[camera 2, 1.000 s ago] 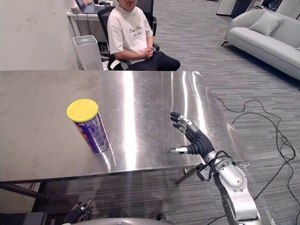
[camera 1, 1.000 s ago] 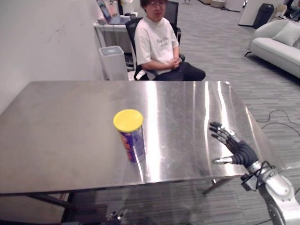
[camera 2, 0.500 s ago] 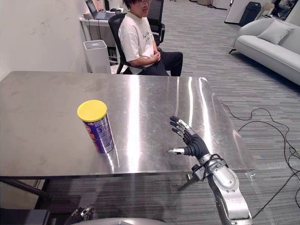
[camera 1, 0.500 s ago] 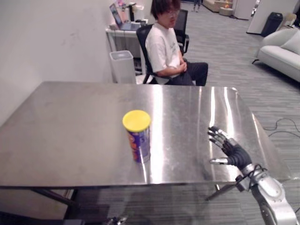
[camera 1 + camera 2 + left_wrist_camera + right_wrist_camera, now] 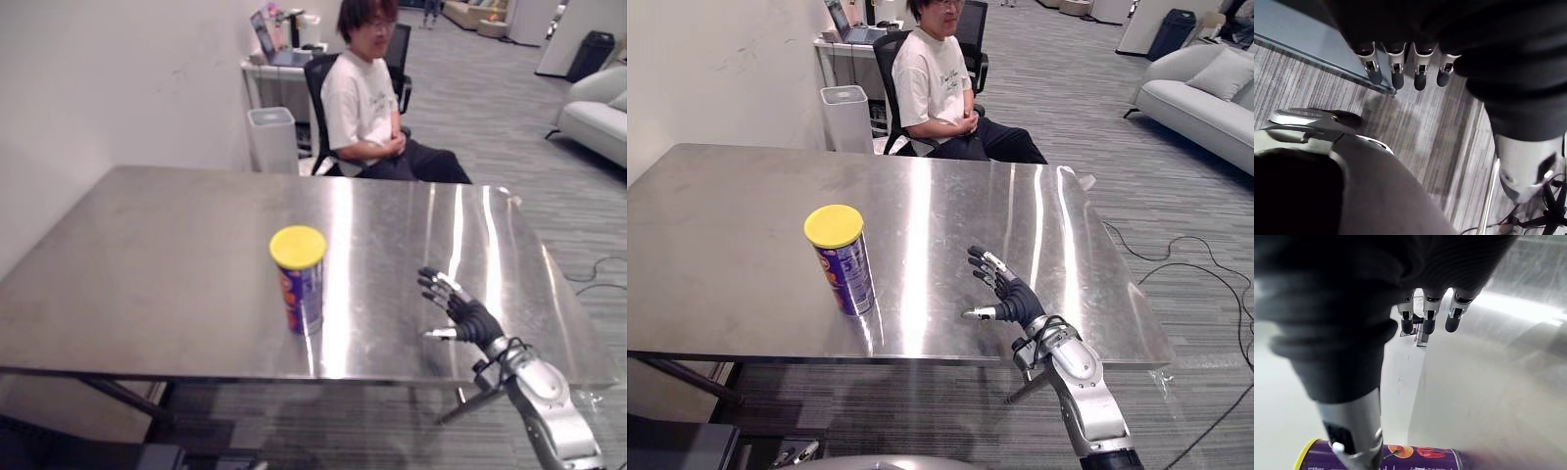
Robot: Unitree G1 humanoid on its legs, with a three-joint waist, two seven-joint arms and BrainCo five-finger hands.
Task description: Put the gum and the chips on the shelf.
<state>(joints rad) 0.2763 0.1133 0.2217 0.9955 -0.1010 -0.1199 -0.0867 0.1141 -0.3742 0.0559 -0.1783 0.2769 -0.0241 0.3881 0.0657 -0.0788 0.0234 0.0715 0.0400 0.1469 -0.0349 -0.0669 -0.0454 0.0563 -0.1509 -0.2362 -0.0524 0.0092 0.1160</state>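
Chips can (image 5: 844,257) upright on the steel surface (image 5: 725,225), ungrasped.
Yellow lid, purple label with fruit pictures, print unreadable. Right hand (image 5: 1017,302) well apart to its right, fingers (image 5: 982,262) spread straight, holding nothing. Left hand (image 5: 1396,73) low over the floor (image 5: 1440,137), fingers straight.

The table (image 5: 745,215) is smooth, glossy metal streaked with glare, and the chips can (image 5: 854,279) has a shiny printed wall and a matt yellow plastic lid (image 5: 834,224).

office | carpet floor (image 5: 1176,196) | desk with laptop (image 5: 850,35) | sofa (image 5: 1200,98)
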